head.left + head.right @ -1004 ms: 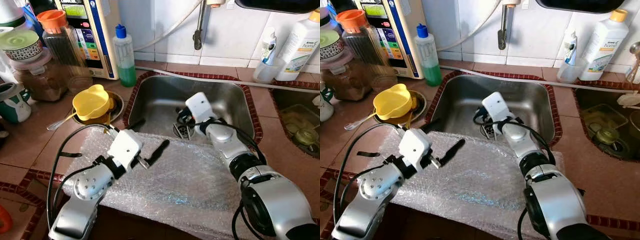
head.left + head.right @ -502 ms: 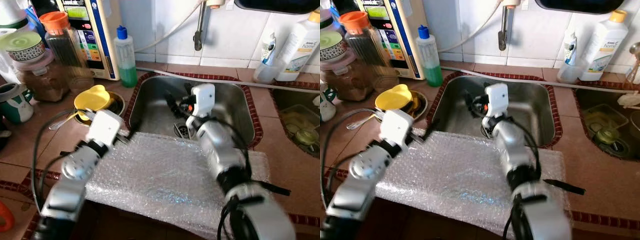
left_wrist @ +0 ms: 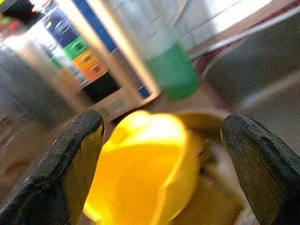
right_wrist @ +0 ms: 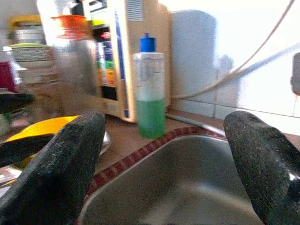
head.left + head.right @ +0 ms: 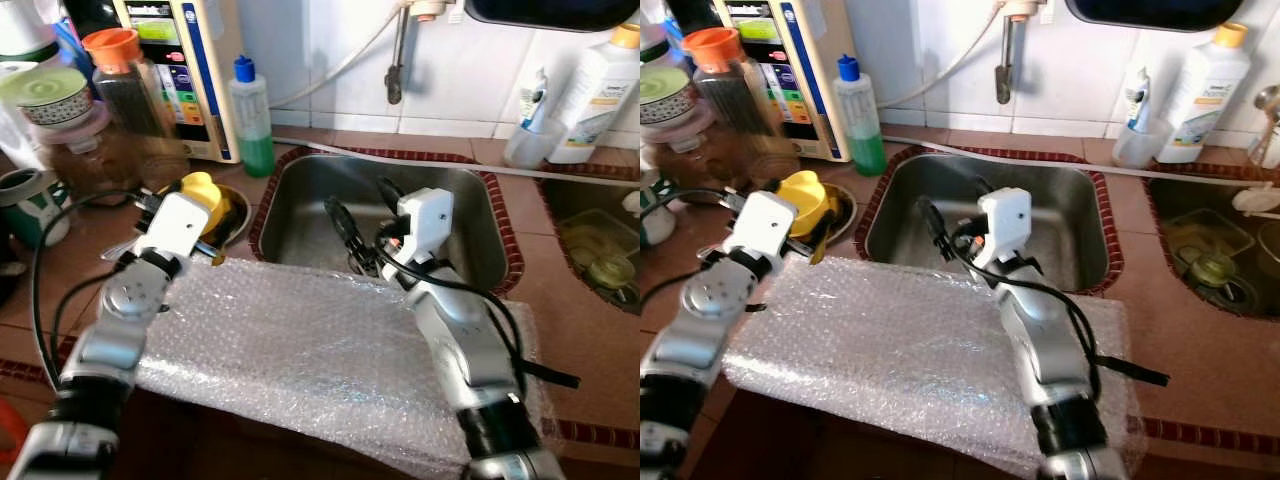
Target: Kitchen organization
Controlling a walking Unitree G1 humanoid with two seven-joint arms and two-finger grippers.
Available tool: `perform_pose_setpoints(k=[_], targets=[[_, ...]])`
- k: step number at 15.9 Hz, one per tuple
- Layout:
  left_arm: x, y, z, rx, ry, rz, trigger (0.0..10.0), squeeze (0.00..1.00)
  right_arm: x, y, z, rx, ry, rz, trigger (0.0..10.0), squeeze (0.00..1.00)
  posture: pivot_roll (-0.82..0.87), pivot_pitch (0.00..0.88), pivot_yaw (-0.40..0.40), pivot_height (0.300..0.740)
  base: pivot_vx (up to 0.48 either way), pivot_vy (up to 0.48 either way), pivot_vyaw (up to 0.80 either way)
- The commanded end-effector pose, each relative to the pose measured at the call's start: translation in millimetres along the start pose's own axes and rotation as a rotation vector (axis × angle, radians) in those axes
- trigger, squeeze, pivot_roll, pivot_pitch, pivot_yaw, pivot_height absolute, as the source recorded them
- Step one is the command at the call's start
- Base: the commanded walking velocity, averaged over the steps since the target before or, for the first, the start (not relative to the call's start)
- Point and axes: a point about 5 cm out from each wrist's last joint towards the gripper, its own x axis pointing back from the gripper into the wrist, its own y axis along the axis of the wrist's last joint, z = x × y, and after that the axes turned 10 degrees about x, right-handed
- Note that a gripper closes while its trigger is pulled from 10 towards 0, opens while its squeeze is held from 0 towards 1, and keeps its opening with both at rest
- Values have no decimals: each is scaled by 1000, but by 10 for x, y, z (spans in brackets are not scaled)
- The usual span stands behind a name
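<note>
Just left of the steel sink [image 5: 470,205], the left gripper [image 5: 172,207] hangs at a yellow plastic cup [image 5: 208,196] that sits in a metal dish [image 5: 238,212] on the tiled counter [image 5: 60,270]. In the left wrist view its two black fingers [image 3: 77,161] stand wide apart with the cup [image 3: 150,168] between them, not touching it, so the gripper holds nothing. The right gripper [image 5: 358,215] reaches over the sink basin, fingers [image 5: 343,222] spread wide and empty; its wrist view looks across the sink rim toward a bottle of green liquid with a blue cap [image 4: 150,89] and a jar with an orange lid [image 4: 72,56]. A sheet of bubble wrap [image 5: 300,350] lies across the counter's front edge, under both forearms, its far edge reaching the sink's near rim. The green bottle [image 5: 250,110] stands at the wall beside a white appliance [image 5: 190,70]. A white bottle [image 5: 595,95] stands at the wall right of the sink.
</note>
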Motion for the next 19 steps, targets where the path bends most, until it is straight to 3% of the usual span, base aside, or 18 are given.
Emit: perform_pose_setpoints(k=[1,2,3,8,13,15,17,19], targets=[[-21,-49,144,4,55,43,10000,0,31,88,110,-21,60,-7,10000,1000,17,12,87,740,0,0,0],[-27,-71,184,25,77,59,10000,0,51,99,131,-28,69,-2,10000,1000,17,12,87,740,0,0,0],[-40,-144,284,205,167,109,10000,0,98,114,184,-24,90,11,10000,1000,15,17,88,740,0,0,0],[-123,-136,237,238,149,132,10000,0,130,186,235,-23,110,39,10000,1000,15,23,83,740,0,0,0],[-164,-100,227,328,144,142,10000,0,115,222,250,-19,119,49,10000,1000,21,25,82,740,0,0,0],[-187,-5,181,242,57,105,10000,0,103,224,258,-18,119,52,10000,1000,22,24,81,740,0,0,0],[-194,9,149,252,18,104,10000,0,99,223,261,-18,119,53,10000,1000,22,24,81,740,0,0,0],[-193,0,98,193,-49,123,10000,0,93,228,265,-16,121,53,10000,1000,22,25,83,740,0,0,0]])
